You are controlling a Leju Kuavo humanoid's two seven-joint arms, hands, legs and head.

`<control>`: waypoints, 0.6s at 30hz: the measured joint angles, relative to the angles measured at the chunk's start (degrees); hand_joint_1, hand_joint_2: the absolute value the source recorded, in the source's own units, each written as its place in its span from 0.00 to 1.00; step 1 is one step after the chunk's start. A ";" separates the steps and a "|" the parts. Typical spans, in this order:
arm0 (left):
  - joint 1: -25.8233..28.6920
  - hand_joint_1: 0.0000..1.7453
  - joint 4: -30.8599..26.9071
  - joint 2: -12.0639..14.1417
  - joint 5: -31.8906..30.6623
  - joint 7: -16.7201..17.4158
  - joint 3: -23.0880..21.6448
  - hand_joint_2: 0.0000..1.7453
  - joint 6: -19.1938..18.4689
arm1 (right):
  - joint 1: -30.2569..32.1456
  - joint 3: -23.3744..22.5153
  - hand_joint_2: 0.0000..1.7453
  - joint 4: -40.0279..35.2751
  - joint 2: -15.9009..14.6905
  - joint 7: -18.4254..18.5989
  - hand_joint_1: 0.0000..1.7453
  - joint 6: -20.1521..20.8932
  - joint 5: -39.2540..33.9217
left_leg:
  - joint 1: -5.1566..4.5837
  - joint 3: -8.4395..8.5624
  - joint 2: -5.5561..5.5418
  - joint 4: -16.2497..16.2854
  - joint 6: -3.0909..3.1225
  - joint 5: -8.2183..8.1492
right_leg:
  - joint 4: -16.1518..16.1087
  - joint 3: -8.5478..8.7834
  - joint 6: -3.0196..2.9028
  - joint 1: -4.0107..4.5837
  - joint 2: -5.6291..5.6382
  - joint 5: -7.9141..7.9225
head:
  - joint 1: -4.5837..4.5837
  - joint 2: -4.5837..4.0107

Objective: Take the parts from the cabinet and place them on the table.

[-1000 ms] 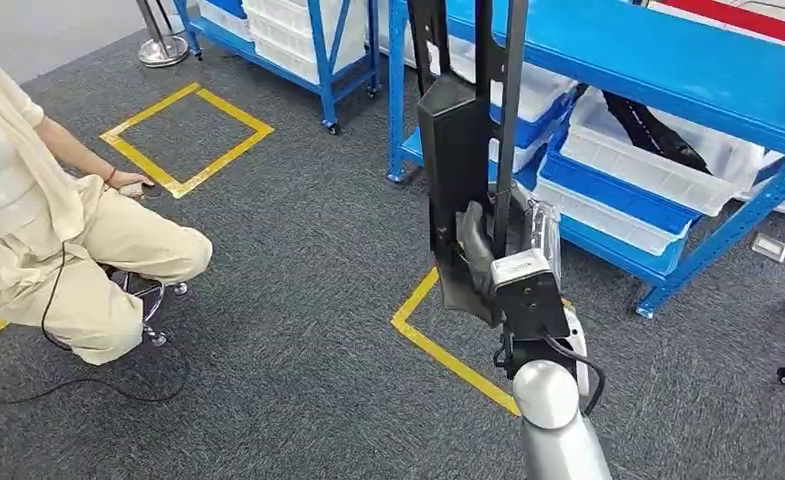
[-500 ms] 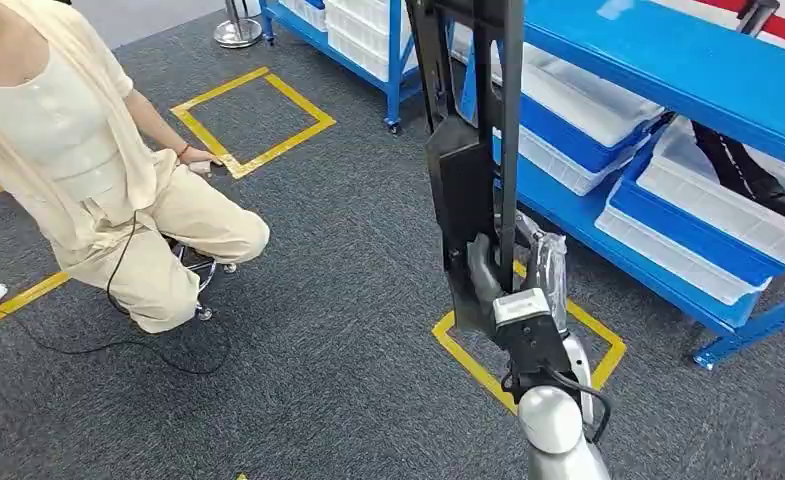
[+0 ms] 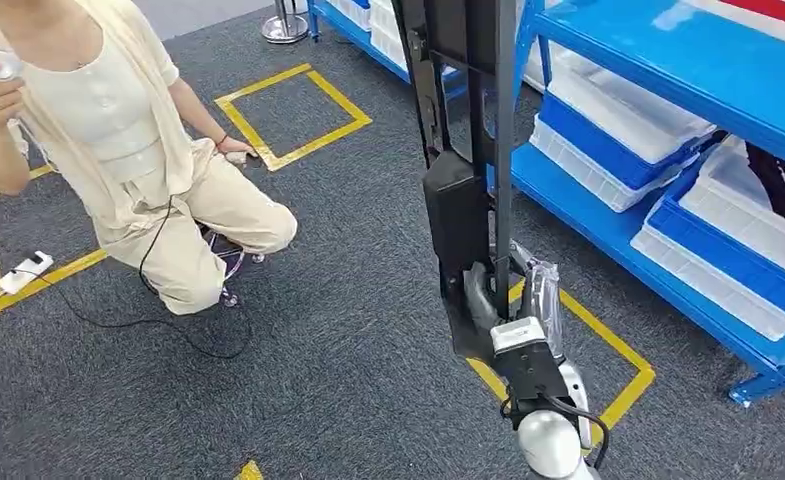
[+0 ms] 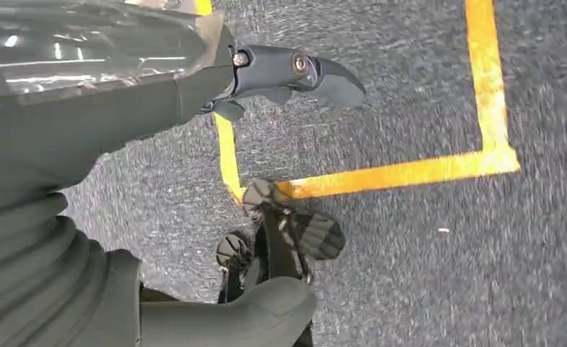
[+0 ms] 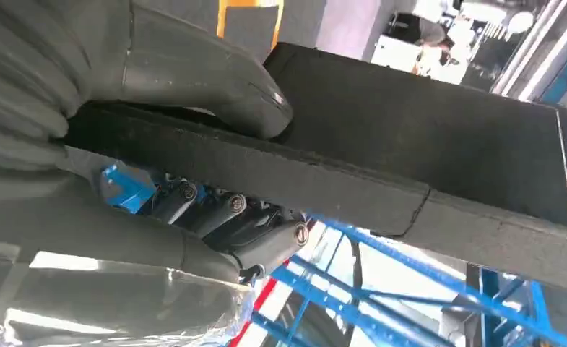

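person [image 3: 138,150] seated – cream clothes | yellow floor tape [image 3: 293,115] | white power strip [image 3: 23,272] – grey carpet [image 3: 328,350]

No readable text from my feed; white label [image 3: 517,334] on wrist camera too blurred to read; no brands, numbers or signs legible elsewhere.

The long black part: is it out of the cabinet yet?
Out. The right hand grips the long black part upright over the carpet, clear of the blue shelves.

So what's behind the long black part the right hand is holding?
Behind the long black part: grey carpet, yellow floor tape and the blue rack. The part itself covers the floor directly behind it.
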 joint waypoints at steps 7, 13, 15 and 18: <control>-0.01 0.00 -0.02 0.07 -2.38 -0.15 -0.07 1.00 -0.72 | 0.87 0.13 1.00 -0.98 -0.52 0.00 1.00 -1.27 0.35 | -0.96 1.33 -1.86 -2.87 2.83 0.16 | 2.64 -0.64 1.74 0.31 1.13 -2.21 | 0.37 0.00; -0.01 0.00 -0.02 0.26 -2.84 -0.15 -0.09 1.00 -0.79 | 2.27 0.09 1.00 -1.22 -1.48 0.00 1.00 -1.75 0.35 | -1.10 1.36 -5.18 -2.81 3.36 0.13 | 15.72 -7.94 1.94 0.09 2.95 -6.03 | 0.59 -0.02; -0.01 0.00 -0.02 0.26 -3.58 -0.15 -0.17 1.00 -0.96 | 2.33 0.06 1.00 -1.51 -1.49 0.02 1.00 -2.01 0.35 | -1.10 1.54 -6.47 -2.74 3.25 0.09 | 5.21 -2.86 2.89 -0.14 4.28 -1.75 | 0.63 -0.02; -0.06 0.00 0.00 0.26 -4.20 -0.13 -0.42 1.00 -1.33 | 3.13 -0.07 1.00 -2.43 -1.51 0.18 1.00 -2.60 0.74 | -1.29 1.08 -7.88 -2.32 2.20 -0.02 | 0.59 -0.71 1.95 -0.09 6.08 -0.02 | 0.33 0.00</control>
